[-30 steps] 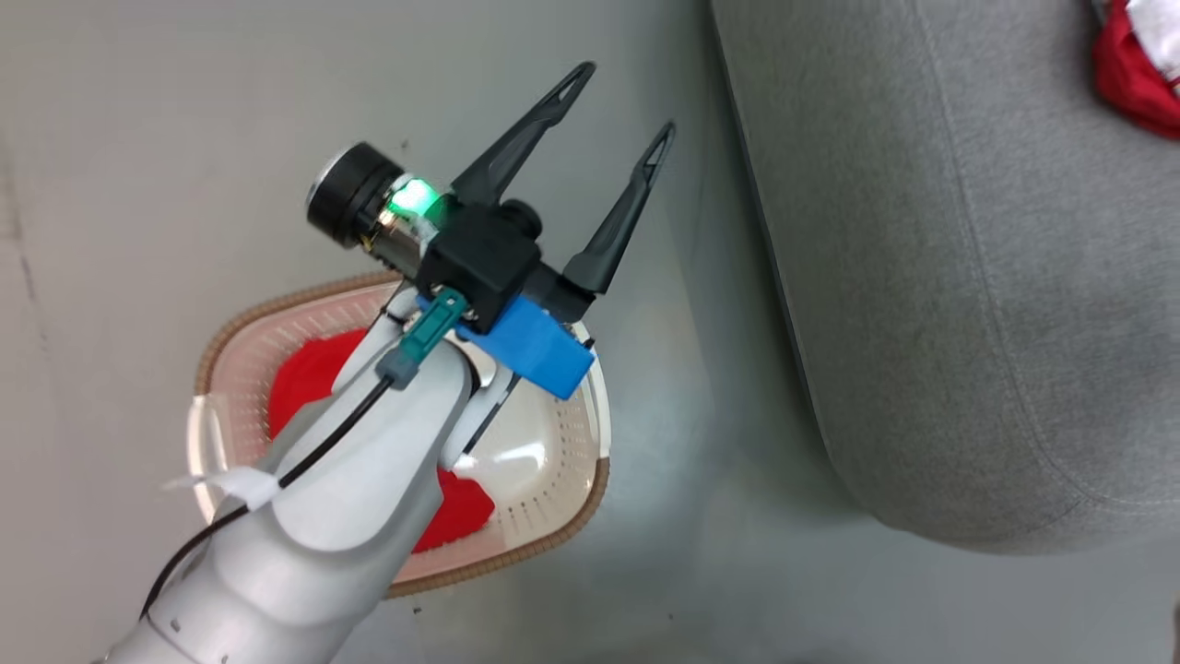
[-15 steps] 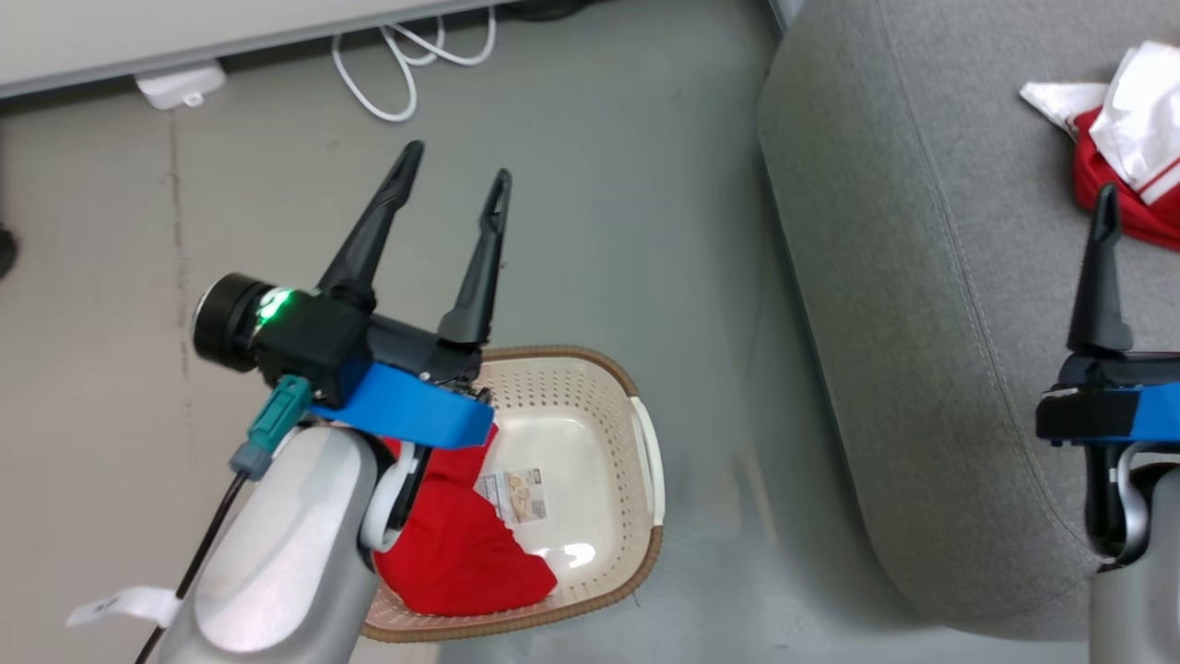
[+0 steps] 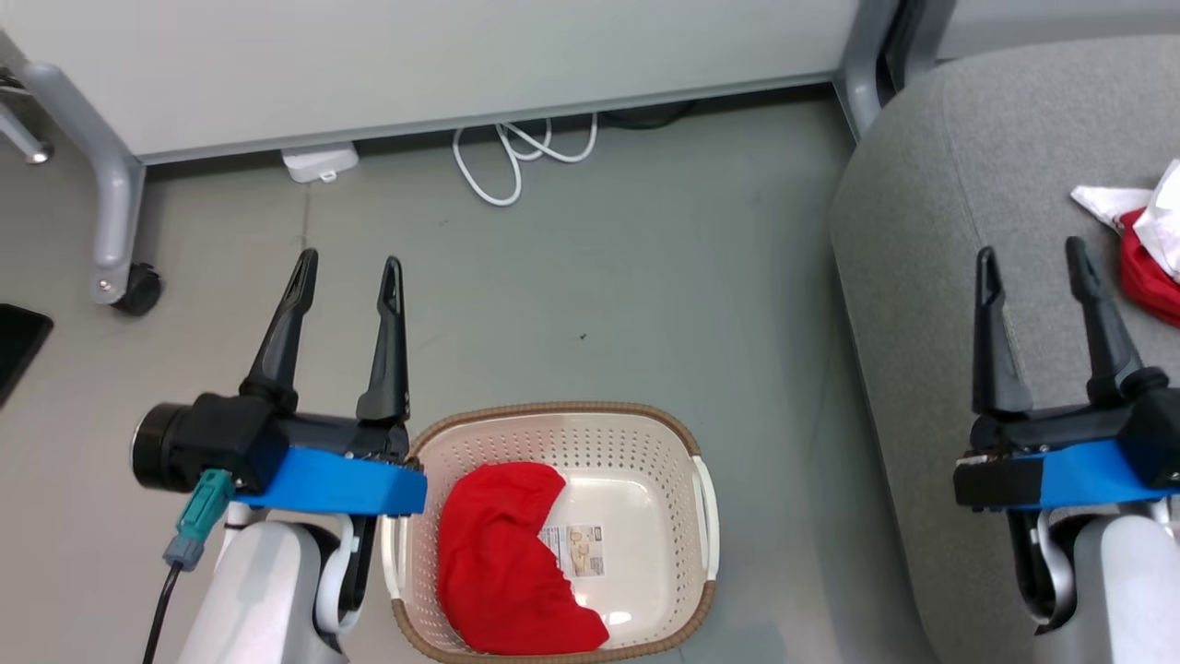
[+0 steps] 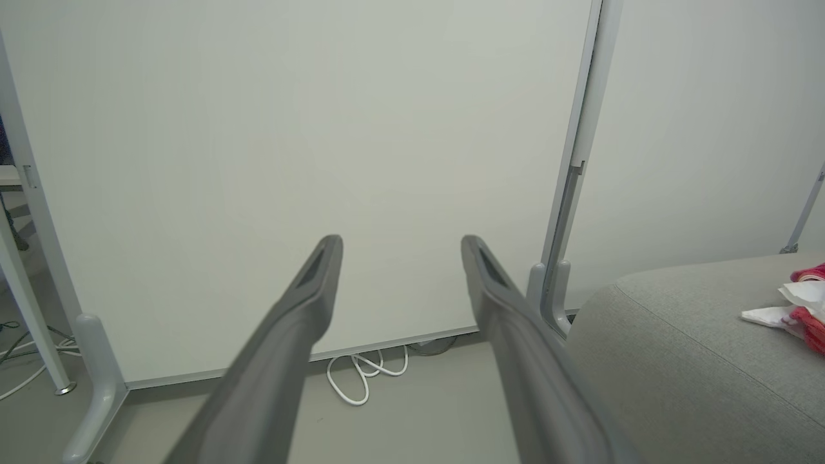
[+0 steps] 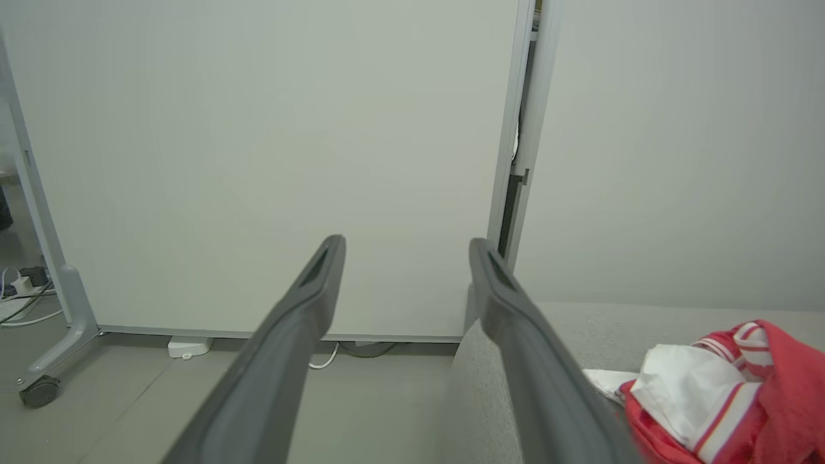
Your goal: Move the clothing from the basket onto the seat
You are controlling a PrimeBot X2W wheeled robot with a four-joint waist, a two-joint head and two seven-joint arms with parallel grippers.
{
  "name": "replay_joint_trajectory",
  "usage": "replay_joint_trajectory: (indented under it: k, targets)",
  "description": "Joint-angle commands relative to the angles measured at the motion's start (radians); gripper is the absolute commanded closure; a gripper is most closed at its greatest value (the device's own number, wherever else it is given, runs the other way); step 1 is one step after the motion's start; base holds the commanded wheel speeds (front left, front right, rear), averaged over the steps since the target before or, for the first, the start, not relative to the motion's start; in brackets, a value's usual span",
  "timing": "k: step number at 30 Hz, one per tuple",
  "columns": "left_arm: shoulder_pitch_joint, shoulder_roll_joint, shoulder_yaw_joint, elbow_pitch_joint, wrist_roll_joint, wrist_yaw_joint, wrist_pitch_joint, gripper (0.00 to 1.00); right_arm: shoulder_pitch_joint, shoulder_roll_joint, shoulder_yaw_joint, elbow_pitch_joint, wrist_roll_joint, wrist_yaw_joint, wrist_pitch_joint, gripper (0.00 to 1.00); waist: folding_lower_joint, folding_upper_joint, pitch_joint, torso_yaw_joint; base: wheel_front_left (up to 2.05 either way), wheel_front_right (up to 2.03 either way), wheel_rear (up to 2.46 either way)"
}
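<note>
Hovering with left hand (image 3: 349, 260) and right hand (image 3: 1031, 247) both spread wide and empty, leaving red clothing (image 3: 502, 553) lying in the basket (image 3: 553, 410) on the floor beside the seat (image 3: 922, 277), probably risking lifting the light basket too if pinching fabric against its wall.

Floor (image 3: 645, 277): grey, smooth. Standing on it: basket (image 3: 590, 438), cream with brown rim; looped white cable (image 3: 516, 166) and white plug block (image 3: 320, 162), both beside the partition (image 3: 461, 55); black castor (image 3: 138, 290); grey seat (image 3: 922, 295), bearing red-and-white clothing (image 3: 1148, 272).
</note>
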Motion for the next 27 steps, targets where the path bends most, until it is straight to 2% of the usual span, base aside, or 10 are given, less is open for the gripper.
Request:
replay_joint_trajectory:
  k: [1,11,27]
  targets:
    - [0.014,-0.001,0.007,-0.002,0.004,-0.006,-0.002,0.00,0.019,0.002,0.002,-0.002,0.007,0.000,-0.004,0.00,0.0002,-0.0001,-0.018,0.016,0.00,0.00,0.00]
    - [0.083,-0.044,0.074,0.006,0.029,-0.038,-0.002,0.00,0.112,0.003,0.048,0.001,0.034,0.000,-0.004,0.00,0.0002,-0.0001,-0.074,0.062,0.00,0.00,0.00]
    - [0.123,-0.065,0.107,0.012,0.047,-0.053,-0.002,0.00,0.158,0.003,0.043,0.013,0.064,0.000,-0.004,0.00,0.0002,-0.0001,-0.099,0.067,0.00,0.00,0.00]
